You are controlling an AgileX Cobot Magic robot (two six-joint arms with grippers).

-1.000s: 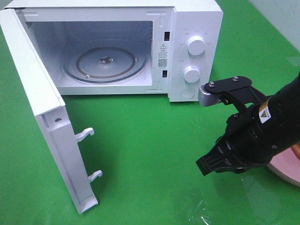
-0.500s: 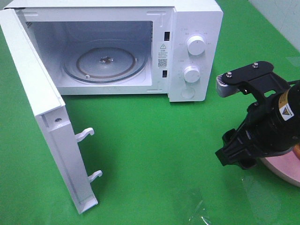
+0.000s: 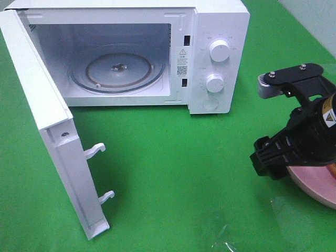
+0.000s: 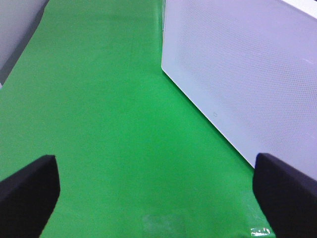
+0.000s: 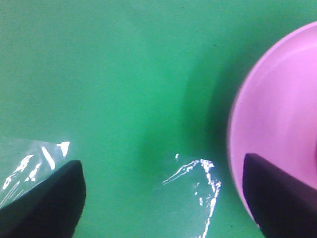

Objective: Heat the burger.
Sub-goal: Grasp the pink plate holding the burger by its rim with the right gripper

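Observation:
The burger is partly hidden on the pink plate [image 3: 314, 190] under my right arm at the right edge of the table. My right gripper [image 3: 271, 157] hangs over the plate's left edge, pointing down. In the right wrist view its fingers stand wide apart, open and holding nothing [image 5: 163, 203], with the pink plate [image 5: 277, 124] beside one fingertip. My left gripper [image 4: 158, 198] is open and empty above green cloth, next to the microwave's white perforated wall [image 4: 247, 74]. It is out of the exterior high view.
The white microwave [image 3: 218, 63] stands at the back with its door [image 3: 52, 131] swung fully open to the left and a bare glass turntable [image 3: 118, 71] inside. Clear tape patches [image 3: 226, 236] glint on the green cloth near the front.
My right arm has swung right, away from the table's middle to the pink plate's edge. Its gripper has gone from nearly shut to wide open. The left gripper has stayed open.

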